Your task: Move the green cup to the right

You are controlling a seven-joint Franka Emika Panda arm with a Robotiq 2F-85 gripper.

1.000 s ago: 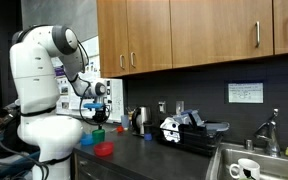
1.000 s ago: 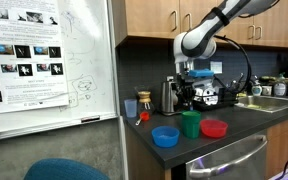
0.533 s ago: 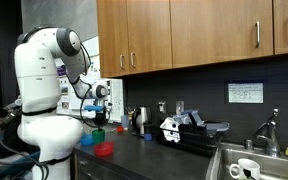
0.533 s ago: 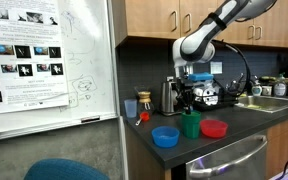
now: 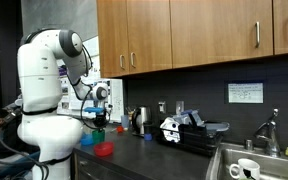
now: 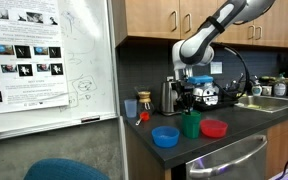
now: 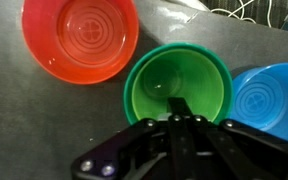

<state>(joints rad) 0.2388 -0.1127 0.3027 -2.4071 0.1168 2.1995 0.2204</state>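
The green cup (image 7: 152, 82) stands upright on the dark counter between a red bowl (image 7: 79, 38) and a blue bowl (image 7: 276, 100); it also shows in both exterior views (image 6: 191, 126) (image 5: 97, 131). My gripper (image 7: 179, 108) hangs straight over the cup's mouth, its dark fingers pressed together and reaching over the near rim into the opening. Nothing shows between them. In an exterior view the gripper (image 6: 191, 103) sits just above the cup's top.
A whiteboard (image 6: 54, 60) stands beside the counter. A kettle (image 6: 168, 97), an orange cup (image 6: 131, 108) and a coffee machine (image 6: 206, 92) stand behind the bowls. Wood cabinets (image 5: 184, 35) hang overhead. A sink (image 5: 254, 165) lies at the far end.
The arm has shifted a little and the gripper has come slightly lower over the green cup. The cup and both bowls have not moved.
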